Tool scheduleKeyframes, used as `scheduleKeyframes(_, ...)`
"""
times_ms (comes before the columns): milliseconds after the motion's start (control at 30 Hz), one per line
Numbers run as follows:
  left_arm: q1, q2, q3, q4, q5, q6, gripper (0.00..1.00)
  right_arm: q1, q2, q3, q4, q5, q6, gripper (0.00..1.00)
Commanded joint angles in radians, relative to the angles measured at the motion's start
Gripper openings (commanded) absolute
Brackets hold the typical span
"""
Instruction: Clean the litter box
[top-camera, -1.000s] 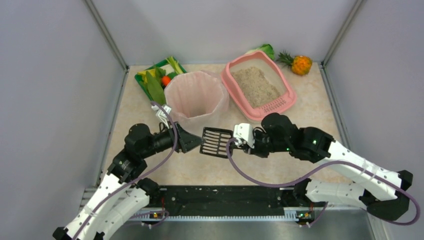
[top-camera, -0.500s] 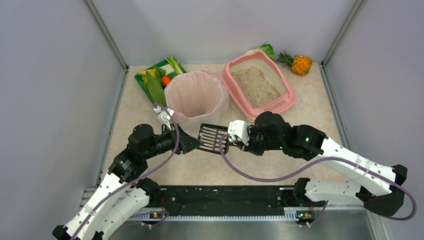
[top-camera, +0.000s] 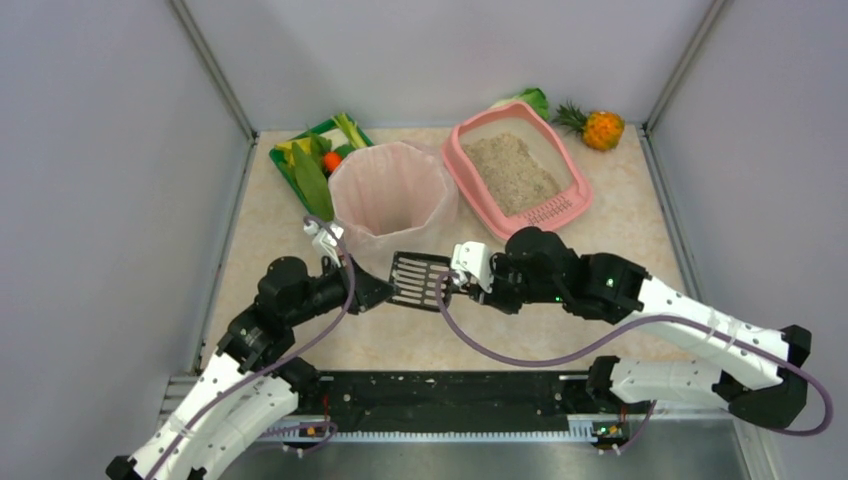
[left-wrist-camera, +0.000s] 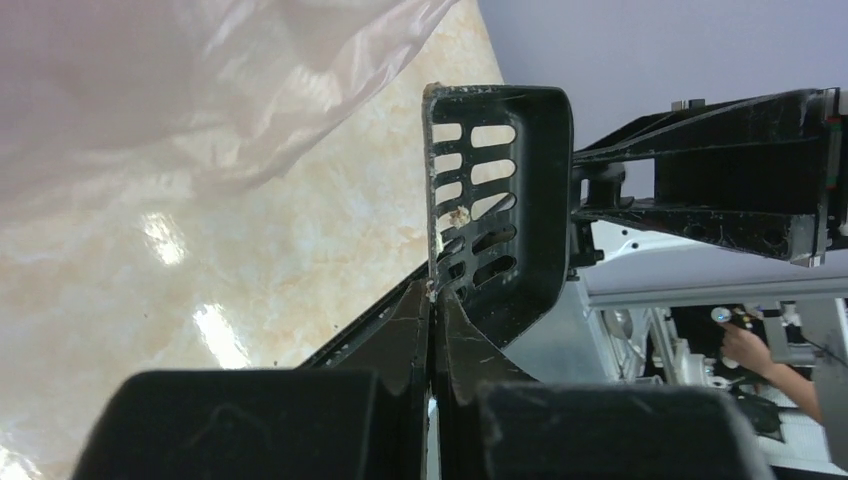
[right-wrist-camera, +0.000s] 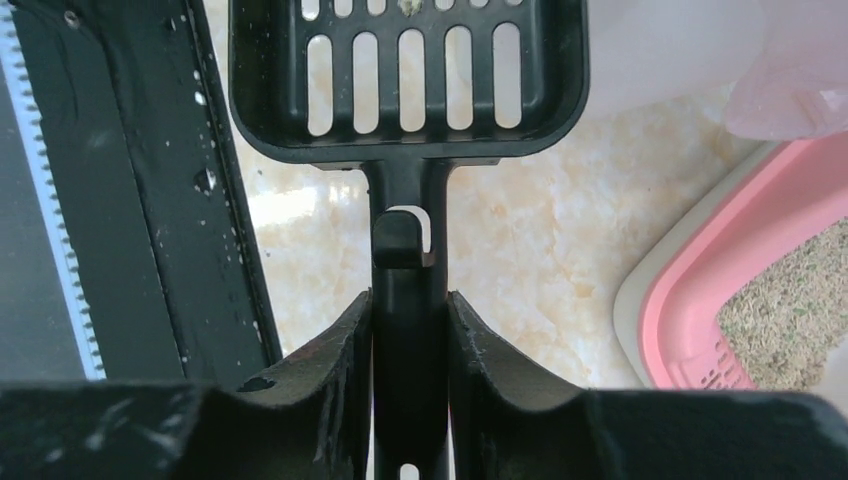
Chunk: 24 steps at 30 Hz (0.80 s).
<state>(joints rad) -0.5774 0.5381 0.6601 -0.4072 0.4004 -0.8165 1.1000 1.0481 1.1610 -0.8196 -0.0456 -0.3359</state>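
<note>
Our right gripper (right-wrist-camera: 408, 300) clamps the litter scoop (right-wrist-camera: 405, 70) by its handle. Our left gripper (left-wrist-camera: 433, 300) pinches the scoop's front rim, probably to steady or transfer it. The pink-lined bin (top-camera: 375, 240) stands just beyond both grippers. The litter box (right-wrist-camera: 700, 290) lies beyond the right gripper, untouched.

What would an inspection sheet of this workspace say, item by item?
Surface: beige marbled tabletop, a few dark specks.
Job's things: pink litter box with grey-beige litter inside; black slotted scoop held beside the pink-lined bin.
Clutter: green vegetable tray, pineapple, leafy green behind the box.
Grippers: left gripper shut on the scoop's front edge; right gripper shut on its handle.
Cables: one purple cable looping off each arm.
Surroundings: grey walls, metal corner posts; a person's hand past the near edge.
</note>
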Motion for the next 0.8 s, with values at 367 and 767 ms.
scheduleKeyframes(367, -0.007, -0.006, -0.019, 0.004, 0.032, -0.137, 0.00, 0.012, -0.214, -0.129, 0.263, -0.066, -0.002, 0.47)
scheduleKeyframes(767, -0.006, -0.018, -0.032, 0.060, 0.050, -0.201, 0.00, 0.011, -0.248, -0.173, 0.246, -0.010, -0.007, 0.54)
